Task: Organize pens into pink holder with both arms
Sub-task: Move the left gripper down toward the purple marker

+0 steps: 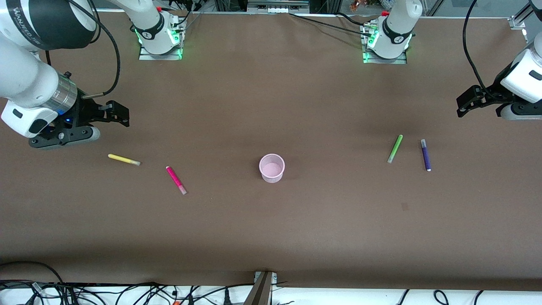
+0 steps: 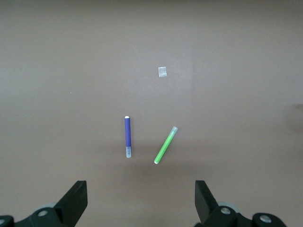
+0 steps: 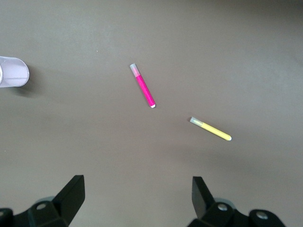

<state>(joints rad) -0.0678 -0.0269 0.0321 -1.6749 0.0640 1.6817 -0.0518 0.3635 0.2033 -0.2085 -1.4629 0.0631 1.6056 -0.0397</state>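
The pink holder stands upright at the table's middle; it also shows in the right wrist view. The yellow pen and the magenta pen lie flat toward the right arm's end. The green pen and the purple pen lie flat toward the left arm's end. My right gripper hangs open and empty over bare table beside the yellow pen. My left gripper hangs open and empty over bare table beside the purple pen.
The brown table has a small pale square mark nearer the front camera than the green pen. Both arm bases stand along the edge farthest from that camera. Cables lie off the near edge.
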